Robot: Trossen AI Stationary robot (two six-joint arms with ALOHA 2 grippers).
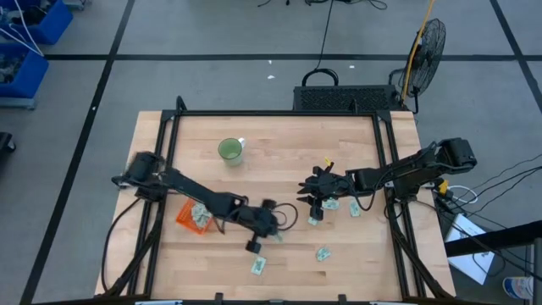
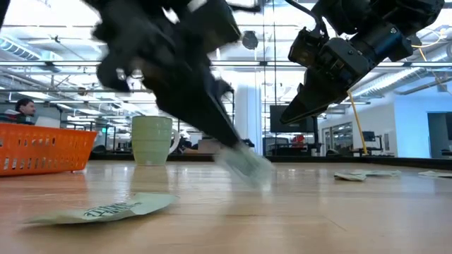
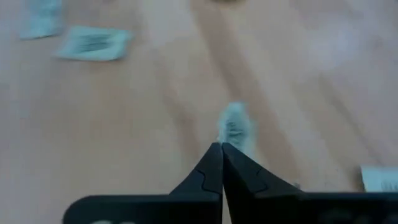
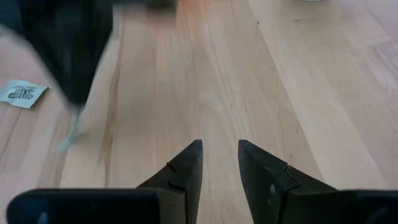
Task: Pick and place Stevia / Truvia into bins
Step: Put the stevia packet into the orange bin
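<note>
Evidently the left gripper point(image 3: 222, 146) was pinched shut on one packet point(image 3: 234, 126) by its edge, above the table point(image 1: 279, 135); thin, limp paper, best gripped there. Right gripper point(image 4: 219, 152) hovered parted, empty.

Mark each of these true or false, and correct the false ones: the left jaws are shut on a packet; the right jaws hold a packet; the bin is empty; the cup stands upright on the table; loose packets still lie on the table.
1. The left gripper has its jaws shut on a packet. True.
2. The right gripper holds a packet. False: its jaws are apart with nothing between them.
3. The bin is empty. False: packets lie in it.
4. The cup stands upright on the table. True.
5. Loose packets lie on the table. True: one is at.
</note>
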